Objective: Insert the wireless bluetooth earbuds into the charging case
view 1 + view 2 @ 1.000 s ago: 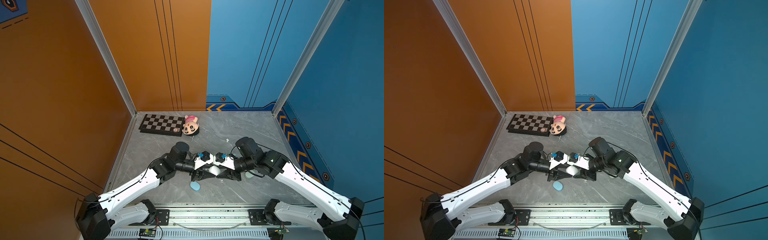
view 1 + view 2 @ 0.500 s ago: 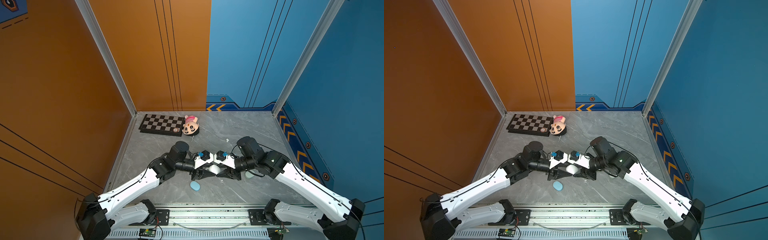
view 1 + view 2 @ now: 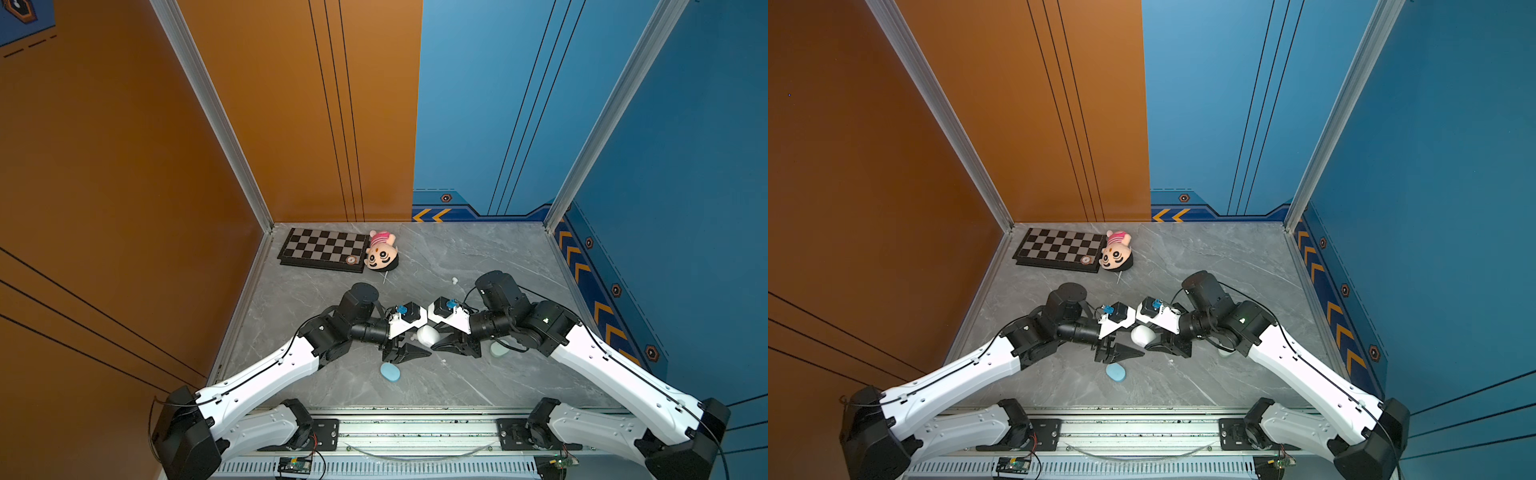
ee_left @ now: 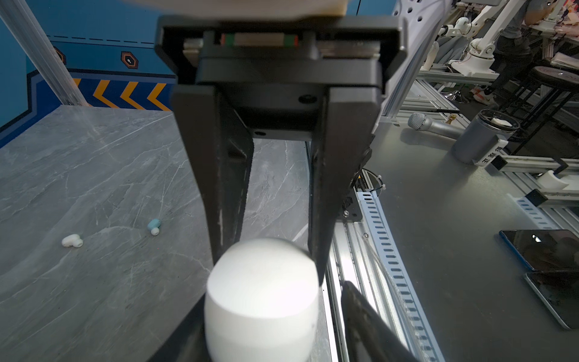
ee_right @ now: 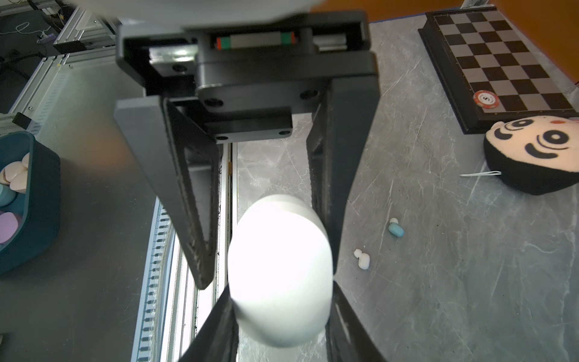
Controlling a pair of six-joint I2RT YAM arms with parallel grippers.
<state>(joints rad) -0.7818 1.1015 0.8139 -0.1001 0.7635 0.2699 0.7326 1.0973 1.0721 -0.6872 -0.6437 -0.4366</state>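
A white oval charging case (image 3: 428, 336) (image 3: 1143, 336) hangs above the table's middle between the two facing grippers. My right gripper (image 5: 280, 285) (image 3: 440, 341) is shut on the case (image 5: 279, 266), with both fingers against its sides. My left gripper (image 4: 272, 297) (image 3: 419, 344) is open round the other end of the case (image 4: 261, 301), with one finger standing clear of it. Loose earbuds lie on the table: a white one (image 4: 72, 240) and a pale blue one (image 4: 154, 226) in the left wrist view, and a blue one (image 5: 395, 228) and a white one (image 5: 362, 258) in the right wrist view.
A pale blue case (image 3: 390, 371) lies near the front edge. A mint case (image 3: 498, 348) sits partly under the right arm. A chessboard (image 3: 322, 249) and a plush head (image 3: 381, 257) lie at the back left. A dark bin (image 5: 28, 203) stands off the table.
My left gripper's jaws have spread apart, letting go of the white case. The right gripper still holds it, and both arms have barely moved.
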